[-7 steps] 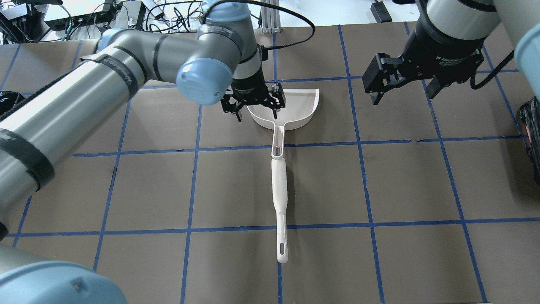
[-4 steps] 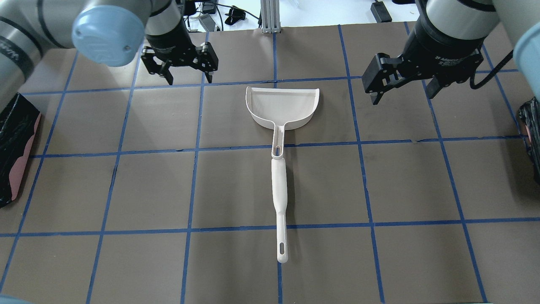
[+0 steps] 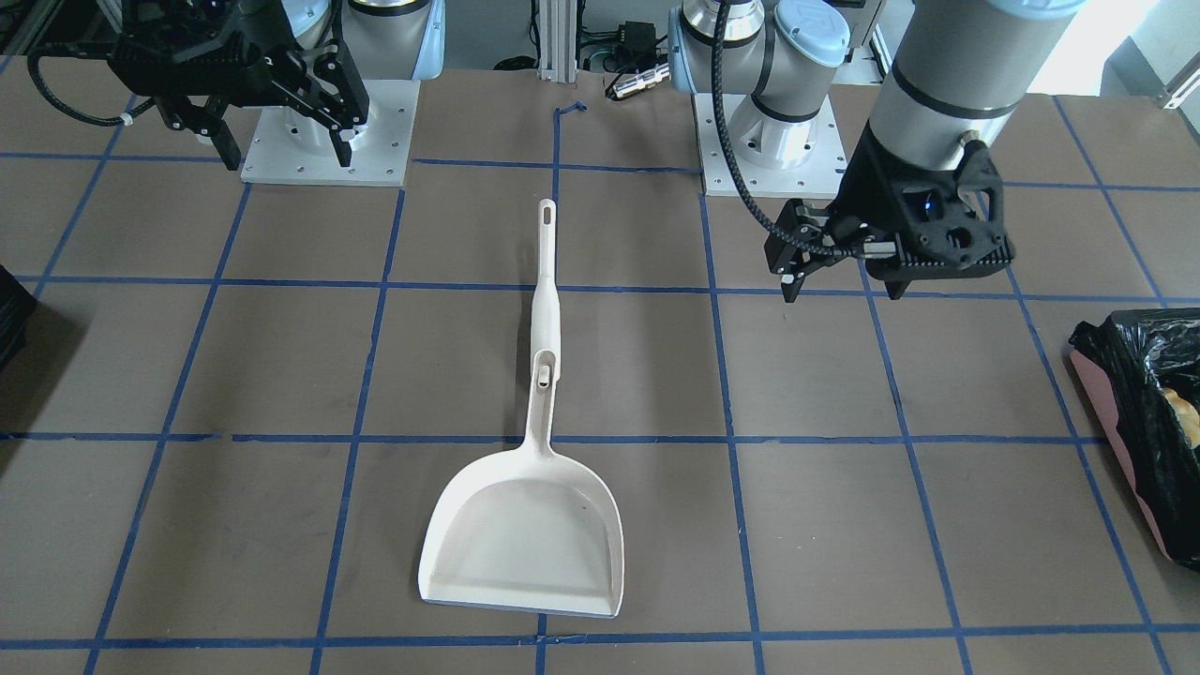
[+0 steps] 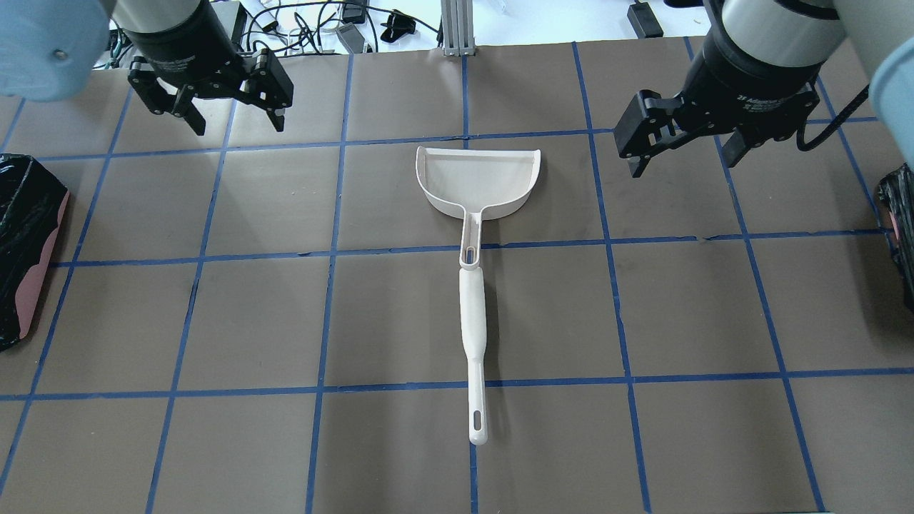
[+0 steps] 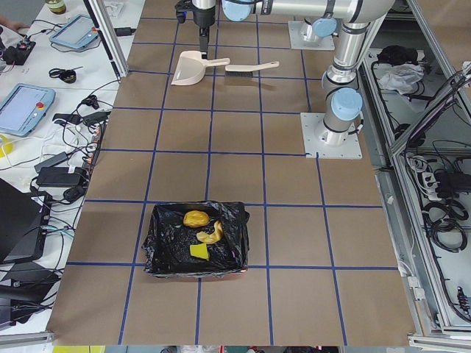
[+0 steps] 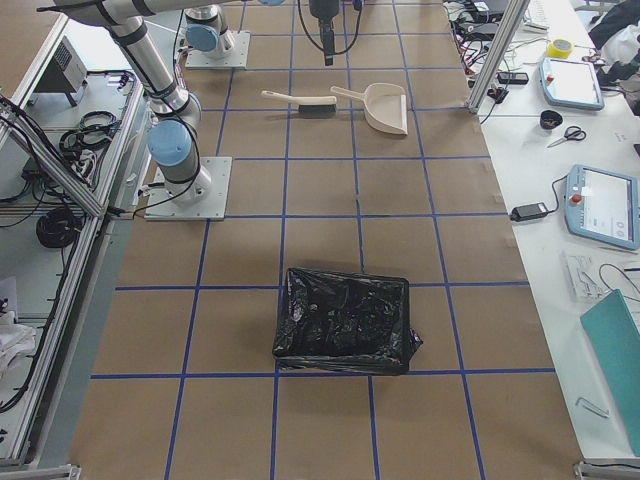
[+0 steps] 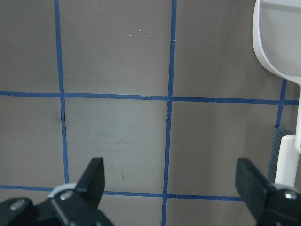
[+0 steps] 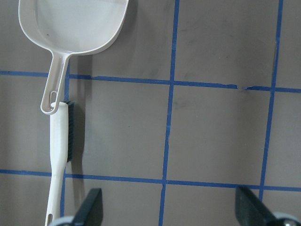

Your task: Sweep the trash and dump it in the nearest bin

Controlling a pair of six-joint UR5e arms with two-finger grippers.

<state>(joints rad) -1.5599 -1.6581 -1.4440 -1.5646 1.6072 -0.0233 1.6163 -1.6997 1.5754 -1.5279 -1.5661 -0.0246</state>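
The trash lies inside the bin, a pink-sided bin lined with a black bag: an orange-brown lump, a tan crust piece and a yellow sponge wedge. This bin shows at the left edge of the overhead view and at the right edge of the front view. The white dustpan lies empty on the table with the white brush against its handle. My left gripper is open and empty, far left of the dustpan. My right gripper is open and empty, right of it.
A second black-bagged bin stands at the table's right end and shows at the overhead view's right edge. Blue tape lines grid the brown table. Cables and devices lie beyond the far edge. Both arm bases stand at the robot's side.
My left gripper has moved from over the dustpan's left rim away to the left and toward the far edge, still open. The right gripper, dustpan and brush have not moved.
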